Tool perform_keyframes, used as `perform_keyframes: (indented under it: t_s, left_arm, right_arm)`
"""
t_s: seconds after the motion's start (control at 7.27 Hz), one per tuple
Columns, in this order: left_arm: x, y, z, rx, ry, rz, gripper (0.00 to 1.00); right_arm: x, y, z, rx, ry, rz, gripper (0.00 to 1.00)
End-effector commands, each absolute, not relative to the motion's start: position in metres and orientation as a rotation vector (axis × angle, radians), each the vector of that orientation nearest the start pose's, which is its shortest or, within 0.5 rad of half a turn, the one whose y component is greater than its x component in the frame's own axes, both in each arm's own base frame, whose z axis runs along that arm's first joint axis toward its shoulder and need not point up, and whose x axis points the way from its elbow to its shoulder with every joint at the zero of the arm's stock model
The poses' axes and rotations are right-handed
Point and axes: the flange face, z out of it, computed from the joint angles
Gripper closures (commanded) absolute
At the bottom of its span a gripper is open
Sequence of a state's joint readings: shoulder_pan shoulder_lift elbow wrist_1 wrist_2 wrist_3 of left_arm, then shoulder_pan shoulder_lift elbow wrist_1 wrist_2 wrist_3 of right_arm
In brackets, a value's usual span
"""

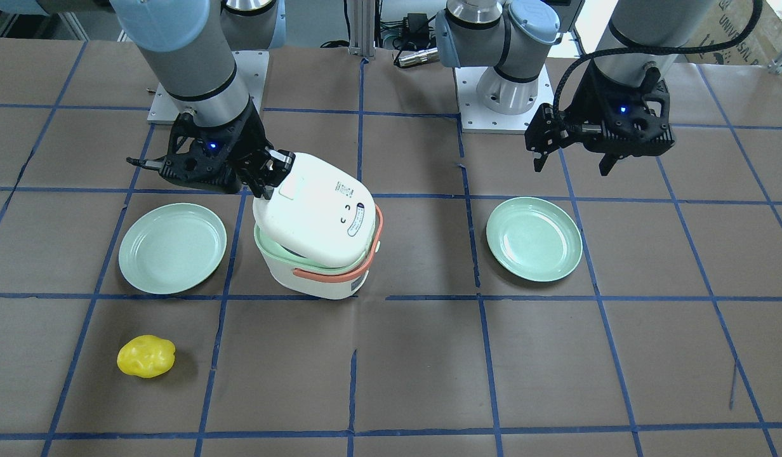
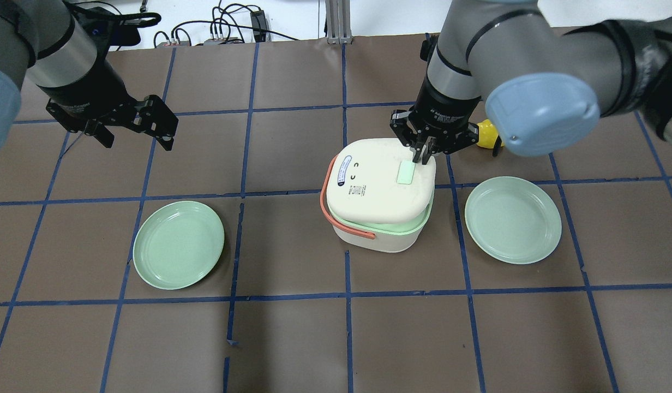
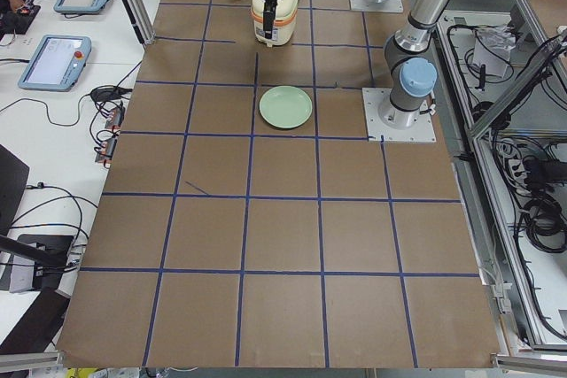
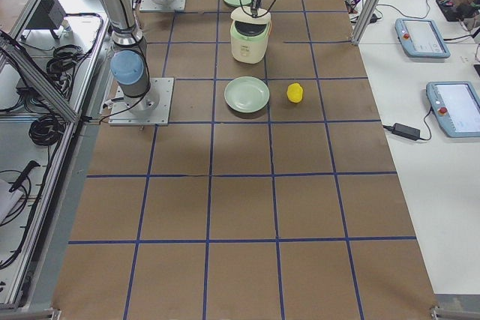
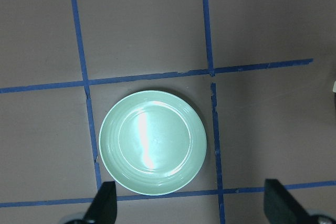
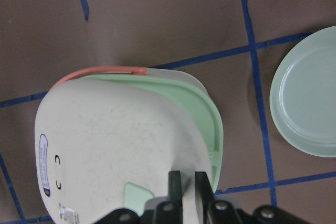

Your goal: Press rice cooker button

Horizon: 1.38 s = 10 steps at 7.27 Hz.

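The white rice cooker (image 2: 377,196) with a green rim and an orange handle (image 2: 328,204) stands mid-table. Its lid (image 1: 318,212) is tilted up off the body. A pale green button (image 2: 407,173) sits on the lid's near edge; it also shows in the right wrist view (image 6: 137,195). My right gripper (image 2: 423,158) is shut, fingers together, tips at the lid's edge right beside the button (image 6: 188,179). My left gripper (image 2: 134,128) is open and empty, hovering above the table; its fingertips (image 5: 105,203) frame a green plate (image 5: 152,142).
Two green plates flank the cooker: one on my left (image 2: 178,244), one on my right (image 2: 513,219). A yellow lumpy object (image 1: 146,356) lies beyond the right plate, partly hidden behind my right arm in the overhead view (image 2: 486,134). Blue tape lines grid the brown table.
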State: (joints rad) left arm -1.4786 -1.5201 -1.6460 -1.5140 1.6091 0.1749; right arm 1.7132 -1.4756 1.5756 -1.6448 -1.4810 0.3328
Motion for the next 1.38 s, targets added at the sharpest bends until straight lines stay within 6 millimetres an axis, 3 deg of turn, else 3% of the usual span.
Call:
perform_keyframes:
  t_s: [0.0,0.28,0.55,0.69,0.96,1.24]
  left_arm:
    - [-0.085,-0.483,0.481,0.127,3.096,-0.042,0.0]
    - [-0.085,-0.483,0.481,0.127,3.096,-0.042,0.0]
    - [-0.085,-0.483,0.481,0.125,3.096,-0.042,0.0]
    - [-0.085,-0.483,0.482,0.127,3.096,-0.044,0.0]
    - [-0.085,-0.483,0.482,0.127,3.096,-0.044,0.0]
    - [-0.086,-0.482,0.483,0.127,3.097,-0.047,0.0]
  right_arm:
    - [0.171,-0.519,0.479,0.182,3.094,0.058,0.62]
    - [0.144,-0.507,0.506,0.077,3.101,0.012,0.46]
    - [0.116,-0.48,0.556,-0.111,3.239,-0.132,0.15]
    - [0.115,-0.485,0.564,-0.134,3.242,-0.147,0.01]
    - [0.124,-0.505,0.548,-0.135,3.153,-0.057,0.0]
    - [0.134,-0.504,0.533,-0.126,3.103,0.03,0.0]
